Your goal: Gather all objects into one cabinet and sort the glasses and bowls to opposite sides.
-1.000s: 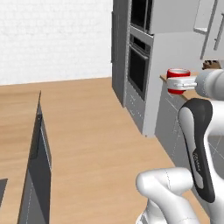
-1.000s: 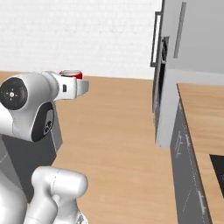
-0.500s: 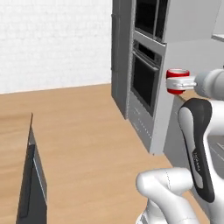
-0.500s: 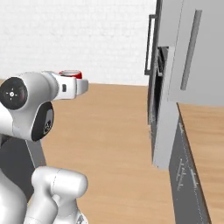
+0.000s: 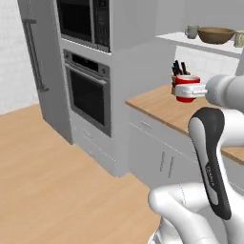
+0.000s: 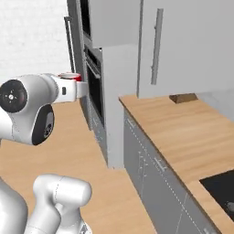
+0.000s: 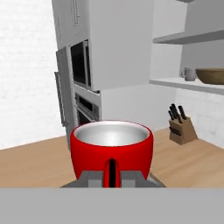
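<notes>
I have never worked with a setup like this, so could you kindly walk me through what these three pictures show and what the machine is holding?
This is a rendered kitchen with a white robot arm on a base that can drive. Two pictures come from cameras on that base, behind the arm to its left and right; the third comes from a camera on the hand, looking along the gripper.

The gripper is shut on a small red cup, carried upright in the air; the same cup appears in the left base view.

Ahead is a wooden counter with a knife block standing on it. Above it, a white shelf of the open wall cabinet holds a brown wooden bowl with a small grey cup beside it. To the left stands a tall unit with a built-in oven.
</notes>
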Robot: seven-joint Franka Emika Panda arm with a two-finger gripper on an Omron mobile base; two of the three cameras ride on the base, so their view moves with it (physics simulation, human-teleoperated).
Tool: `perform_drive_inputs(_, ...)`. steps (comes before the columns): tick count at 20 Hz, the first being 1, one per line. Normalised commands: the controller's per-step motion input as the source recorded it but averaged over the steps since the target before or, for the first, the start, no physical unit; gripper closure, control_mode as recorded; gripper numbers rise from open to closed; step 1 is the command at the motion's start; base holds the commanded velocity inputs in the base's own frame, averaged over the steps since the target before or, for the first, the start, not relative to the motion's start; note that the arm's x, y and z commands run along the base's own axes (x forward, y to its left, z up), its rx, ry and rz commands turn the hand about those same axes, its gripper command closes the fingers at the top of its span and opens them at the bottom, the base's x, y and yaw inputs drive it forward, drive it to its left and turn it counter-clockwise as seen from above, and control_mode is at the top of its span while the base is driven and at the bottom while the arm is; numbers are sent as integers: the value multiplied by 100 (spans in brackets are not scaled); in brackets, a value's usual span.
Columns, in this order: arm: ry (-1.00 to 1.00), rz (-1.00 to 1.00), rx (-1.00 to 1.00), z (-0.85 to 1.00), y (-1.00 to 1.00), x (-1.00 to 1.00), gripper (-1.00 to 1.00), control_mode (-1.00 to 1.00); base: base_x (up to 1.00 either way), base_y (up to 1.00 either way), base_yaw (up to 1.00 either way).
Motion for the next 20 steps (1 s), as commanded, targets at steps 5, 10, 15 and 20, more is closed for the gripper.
perform_drive_inputs(5, 0, 0, 0, 0, 0, 0, 100, 100, 62, 63, -69)
perform_drive_inputs(10, 0, 0, 0, 0, 0, 0, 100, 100, 76, 85, -48)
perform_drive_inputs(15, 0, 0, 0, 0, 0, 0, 100, 100, 60, 36, -39)
perform_drive_inputs(20, 0, 0, 0, 0, 0, 0, 100, 100, 37, 4, -56)
